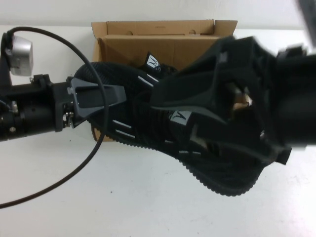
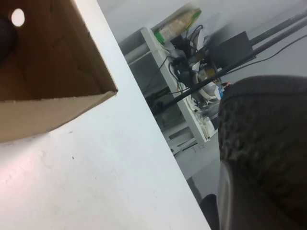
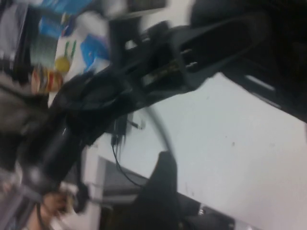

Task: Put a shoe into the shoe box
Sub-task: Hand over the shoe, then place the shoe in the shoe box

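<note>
Closest to us, the shoe (image 1: 163, 128) hangs tilted above the white table (image 1: 123, 197), sole edge nearest, toe toward our left gripper. Our left gripper (image 1: 106, 96) is clamped on the shoe's toe end. Our right gripper (image 1: 237, 98) sits over the heel end, fingers spread wide, though we can't tell if it touches. Farther back, the open box holds another black sneaker (image 1: 160, 65).
</note>
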Tool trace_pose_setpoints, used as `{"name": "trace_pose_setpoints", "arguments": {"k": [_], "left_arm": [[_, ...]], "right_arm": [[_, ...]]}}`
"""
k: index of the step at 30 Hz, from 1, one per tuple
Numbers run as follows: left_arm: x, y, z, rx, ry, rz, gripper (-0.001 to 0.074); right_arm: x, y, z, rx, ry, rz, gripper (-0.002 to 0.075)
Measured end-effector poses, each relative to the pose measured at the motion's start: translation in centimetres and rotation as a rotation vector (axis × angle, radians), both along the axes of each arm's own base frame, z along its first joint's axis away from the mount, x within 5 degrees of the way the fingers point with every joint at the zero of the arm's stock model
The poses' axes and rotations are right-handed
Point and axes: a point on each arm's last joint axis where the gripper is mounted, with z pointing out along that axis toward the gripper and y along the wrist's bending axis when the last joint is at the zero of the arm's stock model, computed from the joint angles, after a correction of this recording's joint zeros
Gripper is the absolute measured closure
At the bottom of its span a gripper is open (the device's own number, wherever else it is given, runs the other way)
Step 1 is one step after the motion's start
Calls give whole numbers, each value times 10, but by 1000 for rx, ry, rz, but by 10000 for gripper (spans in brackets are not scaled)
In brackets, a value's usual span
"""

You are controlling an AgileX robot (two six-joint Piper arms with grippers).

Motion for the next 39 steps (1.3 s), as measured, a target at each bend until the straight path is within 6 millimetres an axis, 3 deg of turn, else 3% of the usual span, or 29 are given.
{"name": "trace_pose_setpoints", "arguments": {"k": [7,13,18,20,24,26,28,30,32,35,39], "left_arm": [[0,0,0,7,-16,-2,588],[-1,-1,1,-3,-18,-18,588],[0,0,0,1,-15,2,588],[0,0,0,1,-15,2,588],[1,1,1,-6,-17,4,588],[0,1,1,-3,-22,-5,577],[-1,1,1,-3,-23,-19,470],[-2,0,1,-13,-6,-28,269],[-4,0,2,-26,6,-44,145],[-4,-1,3,-40,10,-47,72],[-3,0,4,-50,11,-33,67]], "right_arm": [[17,7,-42,70,157,-178,81],[34,14,-59,234,63,-277,81],[45,22,-69,261,45,-308,94],[48,26,-74,250,55,-311,162],[52,30,-82,220,64,-310,544],[52,30,-82,222,63,-311,636],[52,30,-81,228,56,-313,689],[53,30,-80,236,50,-315,710],[53,30,-80,239,48,-316,716],[53,30,-80,242,46,-317,718],[53,30,-80,244,44,-318,720]]}}
